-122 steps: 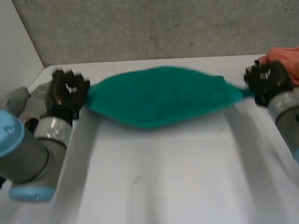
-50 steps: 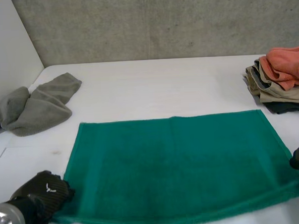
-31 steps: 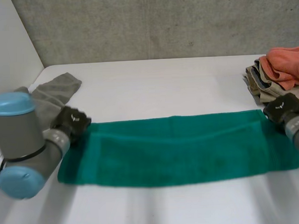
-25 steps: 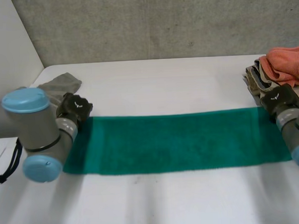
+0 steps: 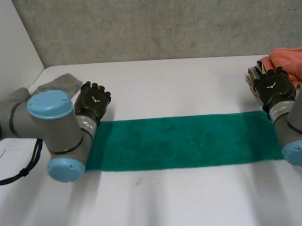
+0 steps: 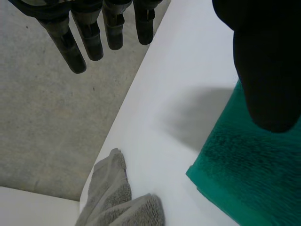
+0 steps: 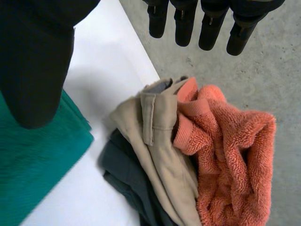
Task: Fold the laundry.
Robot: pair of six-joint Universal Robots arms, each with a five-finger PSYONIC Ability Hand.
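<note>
Head view, cloth: the green towel (image 5: 182, 141) lies flat as a long narrow band across the middle of the frame on the white tabletop (image 5: 180, 86). It looks doubled lengthwise, so an end-to-end fold probably comes next.
Head view, hands: the left hand (image 5: 93, 101) sits at the band's upper-left corner and the right hand (image 5: 274, 86) at its upper-right corner. Both are just past the far edge, likely so that each can reach a short end.
Head view, surroundings: a grey towel (image 5: 59, 83) lies at the left edge, and a clothes pile (image 5: 289, 62) at the upper right, both off the green towel.
Left wrist view: the fingers (image 6: 89, 37) hang straight and well apart from the thumb (image 6: 268, 70), holding nothing. A towel corner (image 6: 235, 179) lies under the thumb, and the grey towel (image 6: 122, 202) lies beyond it.
Right wrist view: the fingers (image 7: 211, 28) are straight, wide of the thumb (image 7: 37, 70) and empty. The green end (image 7: 33, 174) lies below the thumb. Beside that end is an orange towel (image 7: 230, 155) piled on a beige garment (image 7: 160, 155) and a dark garment (image 7: 124, 181).
</note>
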